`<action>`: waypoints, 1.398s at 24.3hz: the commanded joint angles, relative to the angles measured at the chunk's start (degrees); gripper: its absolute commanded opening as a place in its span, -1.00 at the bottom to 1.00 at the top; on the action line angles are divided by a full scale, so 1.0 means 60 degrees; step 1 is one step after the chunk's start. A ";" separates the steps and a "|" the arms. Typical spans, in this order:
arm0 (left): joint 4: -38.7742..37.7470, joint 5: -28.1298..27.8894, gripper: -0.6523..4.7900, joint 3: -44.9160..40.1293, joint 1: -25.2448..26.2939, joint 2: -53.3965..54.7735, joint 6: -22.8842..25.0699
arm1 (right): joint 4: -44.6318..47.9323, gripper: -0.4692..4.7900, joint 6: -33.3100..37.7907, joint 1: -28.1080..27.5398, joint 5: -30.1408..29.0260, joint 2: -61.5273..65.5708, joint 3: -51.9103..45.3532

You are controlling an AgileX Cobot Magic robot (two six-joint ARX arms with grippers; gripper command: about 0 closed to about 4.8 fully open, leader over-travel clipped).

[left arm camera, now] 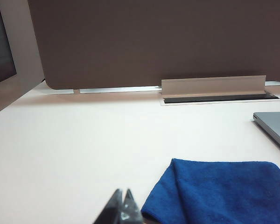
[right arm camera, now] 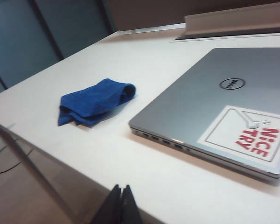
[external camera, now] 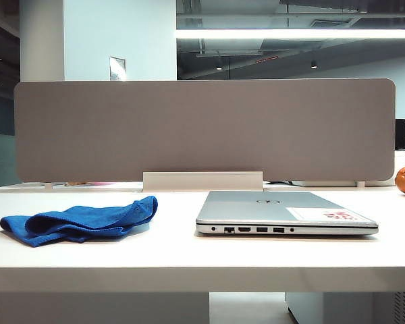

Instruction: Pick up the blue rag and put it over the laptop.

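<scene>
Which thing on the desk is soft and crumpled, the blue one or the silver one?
The blue rag, lying bunched in folds left of the laptop, which is flat, rigid, closed and stickered.

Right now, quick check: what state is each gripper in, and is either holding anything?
Left gripper: shut, empty, beside the blue rag.
Right gripper: shut, empty, back at the table's near edge, short of the laptop.

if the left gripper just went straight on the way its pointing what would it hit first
Probably the grey divider panel. The left gripper, fingers shut, points past the near corner of the blue rag, which lies well below that line and would not be brushed. Beyond stands the grey divider panel. Depth is unclear.
</scene>
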 commanded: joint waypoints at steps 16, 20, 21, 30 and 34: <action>-0.1020 0.0040 -0.78 0.1362 -0.0004 0.0736 -0.1042 | 0.0109 -0.82 0.0193 0.0000 -0.0266 -0.0022 -0.0047; -0.1002 0.0040 -0.78 0.2036 -0.0004 0.2000 -0.1038 | 0.0109 -0.82 0.0193 0.0000 -0.0262 -0.0022 -0.0047; -0.0994 0.0040 -0.78 0.2251 -0.0004 0.2422 -0.1038 | 0.0109 -0.82 0.0193 0.0000 -0.0262 -0.0022 -0.0047; -0.0940 0.0590 -0.78 0.3544 -0.0004 0.5220 -0.1042 | 0.0109 -0.82 0.0189 -0.0004 -0.0237 -0.0022 -0.0047; -0.0943 0.1144 -0.78 0.4197 -0.0004 0.6637 -0.1042 | 0.0106 -0.82 0.0189 -0.0004 -0.0233 -0.0022 -0.0047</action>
